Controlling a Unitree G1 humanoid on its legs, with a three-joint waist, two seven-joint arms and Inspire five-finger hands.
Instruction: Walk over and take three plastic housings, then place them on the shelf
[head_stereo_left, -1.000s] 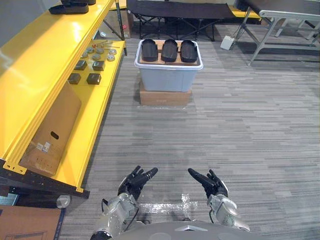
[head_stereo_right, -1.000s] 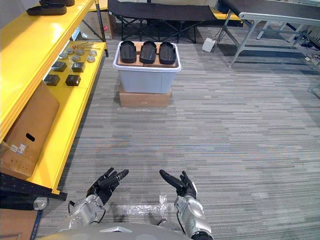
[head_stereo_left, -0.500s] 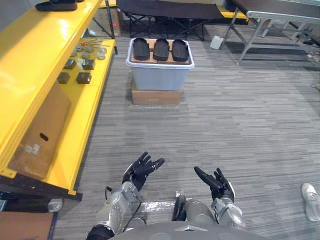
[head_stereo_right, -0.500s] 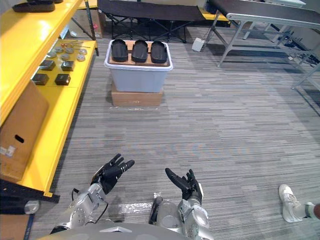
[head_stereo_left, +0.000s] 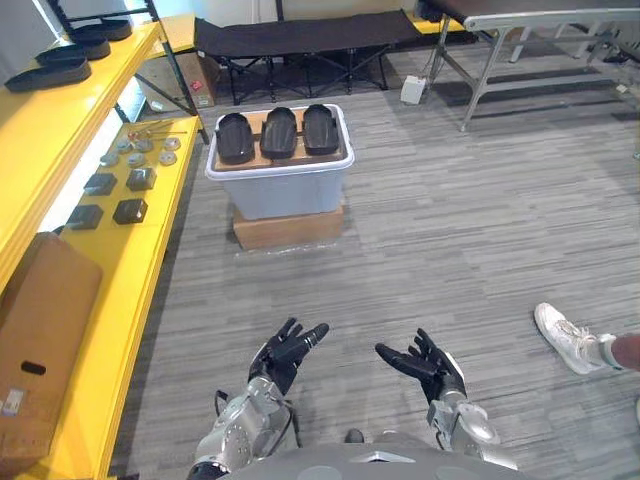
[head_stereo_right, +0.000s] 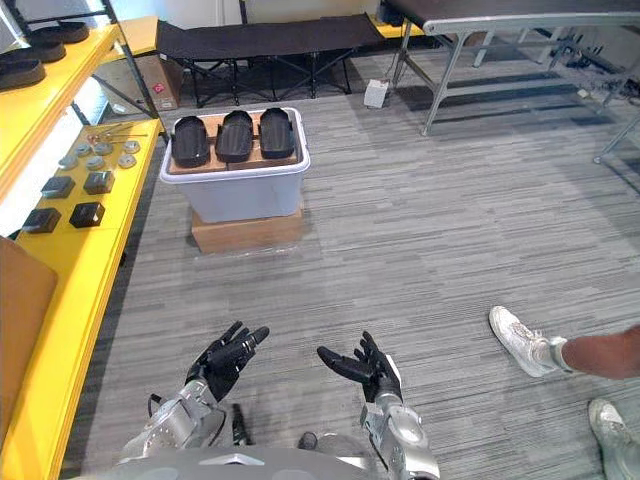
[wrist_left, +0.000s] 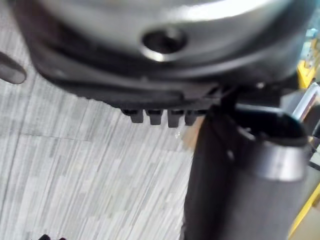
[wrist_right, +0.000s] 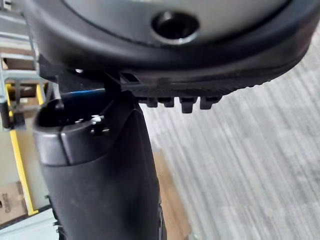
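Three black plastic housings (head_stereo_left: 278, 133) lie side by side on a brown board atop a grey bin (head_stereo_left: 285, 188), which stands on a cardboard box on the carpet ahead. My left hand (head_stereo_left: 282, 352) and right hand (head_stereo_left: 425, 361) are held out low in front of me, both open with straight fingers and holding nothing. They are far short of the bin. The yellow shelf (head_stereo_left: 100, 270) runs along the left, with three more black housings (head_stereo_left: 62, 68) on its upper level.
Small dark blocks and metal discs (head_stereo_left: 128, 178) lie on the lower shelf, with a cardboard box (head_stereo_left: 35, 340) nearer me. A black cot (head_stereo_left: 300, 35) and a metal-framed table (head_stereo_left: 520, 40) stand at the back. A person's shoe and leg (head_stereo_left: 585, 345) are at the right.
The camera has moved on and turned right, so the bin sits more to the left and the person's leg shows further in. Both hands stay open in front.
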